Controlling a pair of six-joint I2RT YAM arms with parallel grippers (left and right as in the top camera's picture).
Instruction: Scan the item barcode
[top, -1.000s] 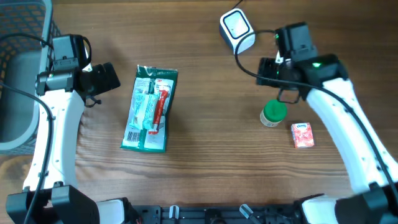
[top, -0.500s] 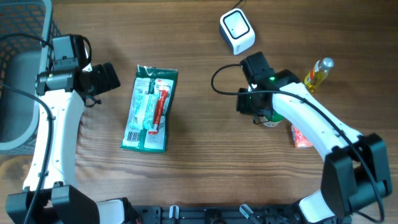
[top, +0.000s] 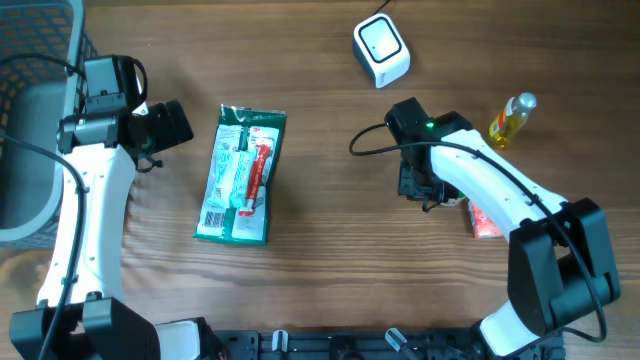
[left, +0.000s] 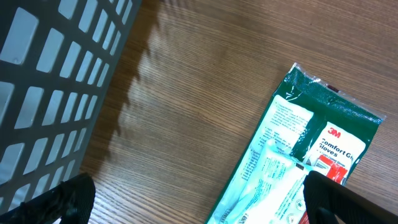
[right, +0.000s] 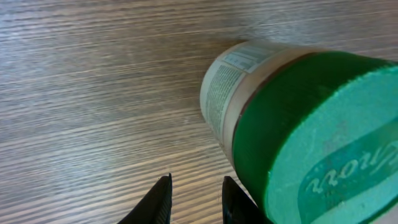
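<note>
**Barcode scan: right arm at the jar, nothing lifted yet**

Progress. No scan has been made, going by how things lie. The scanner (top: 381, 50) sits untouched near the far edge of the surface (top: 320, 280), right of middle. The item the right arm is going for appears to be the green-lidded jar (right: 292, 118). It rests on the wood in the right half of the surface, between the far and near edges, just beside a pink packet (top: 487, 222).

The right tool (right: 196, 200) is low over that spot. Its tips are narrowly apart with only wood grain between them. The jar is off to one side of them, not in the gap, so there is no grip. Still to do: get the tips around the jar, lift it, and turn its label to the scanner.

The left tool (left: 198, 202) is spread wide and holds nothing. It hovers near the left edge by the grey basket (top: 30, 60) and the green glove pack (top: 240, 175).

Change from a second ago. The right tool was then up by the scanner, with the jar in plain overhead view. It has since swung down over the jar and now covers it from above. A yellow bottle (top: 510, 118), earlier hidden by the arm, is now in view. The left arm and the glove pack have not moved.
</note>
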